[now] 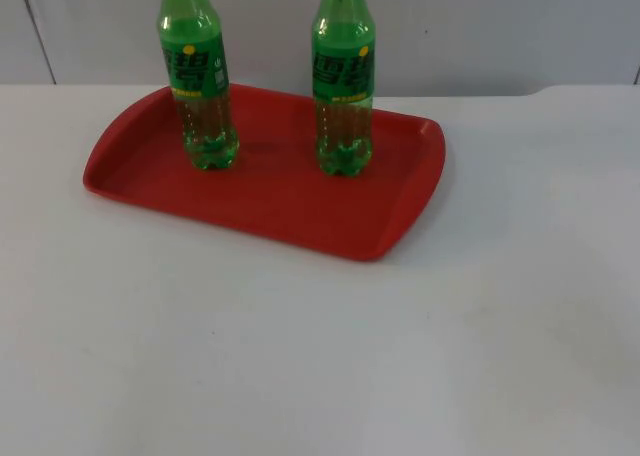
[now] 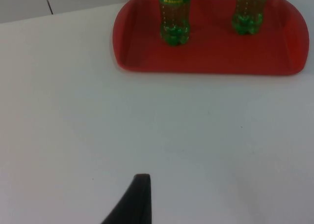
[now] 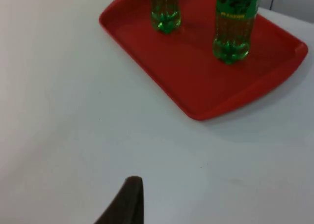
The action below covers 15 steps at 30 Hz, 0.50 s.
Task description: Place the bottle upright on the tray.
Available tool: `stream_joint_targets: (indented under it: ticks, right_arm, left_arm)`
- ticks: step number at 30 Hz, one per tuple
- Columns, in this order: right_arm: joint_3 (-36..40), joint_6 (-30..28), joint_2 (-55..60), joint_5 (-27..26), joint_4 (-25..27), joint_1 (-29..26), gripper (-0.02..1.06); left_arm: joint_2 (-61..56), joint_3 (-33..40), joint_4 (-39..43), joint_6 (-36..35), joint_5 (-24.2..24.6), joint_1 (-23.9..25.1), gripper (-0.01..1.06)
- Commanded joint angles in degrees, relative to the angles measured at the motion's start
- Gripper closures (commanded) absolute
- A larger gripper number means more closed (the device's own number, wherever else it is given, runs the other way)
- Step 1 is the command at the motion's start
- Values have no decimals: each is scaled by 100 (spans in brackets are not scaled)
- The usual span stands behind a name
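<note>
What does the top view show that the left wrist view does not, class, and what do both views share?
Top view alone: the full green labels on both bottles.

Left wrist view alone: a black fingertip of the left gripper, over bare white table well short of the tray.

Both: the red tray on the white table, with the left bottle and the right bottle standing upright on it, apart from each other.

Bright even light; soft shadows; slight blur.
</note>
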Motion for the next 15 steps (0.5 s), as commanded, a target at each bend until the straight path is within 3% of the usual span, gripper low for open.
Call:
stream_joint_targets:
  ticks: [1, 15]
  right_arm:
    - [19, -63, -424, 324, 27, 38, -1]
    - [19, -166, -2578, 1863, 16, 38, -1]
  left_arm:
    - [-22, 26, 7, -33, -17, -40, 0]
    - [-22, 26, 7, -33, -17, -40, 0]
